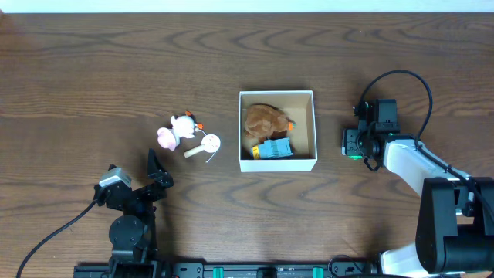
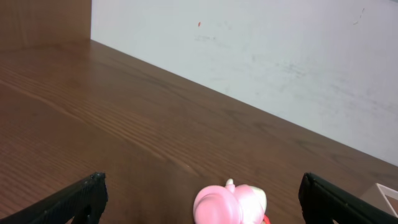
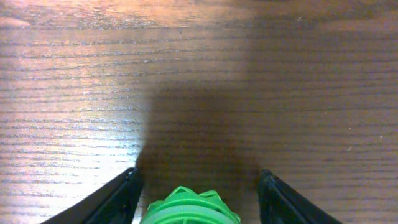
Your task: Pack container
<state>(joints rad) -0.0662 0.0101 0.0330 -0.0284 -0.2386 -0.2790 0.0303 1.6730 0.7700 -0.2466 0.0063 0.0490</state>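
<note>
The container, a square white-walled box with a tan inside, sits mid-table and holds a brown plush and a blue toy. A pink and white toy and a white round toy on a stick lie to its left. My left gripper is open and empty in front of them; the left wrist view shows the pink toy ahead, between the open fingers. My right gripper is right of the container. In the right wrist view its fingers are open around a green toy, not touching it.
A corner of the container shows at the right edge of the left wrist view. A white wall stands behind the table's far edge. Dark wood tabletop surrounds everything.
</note>
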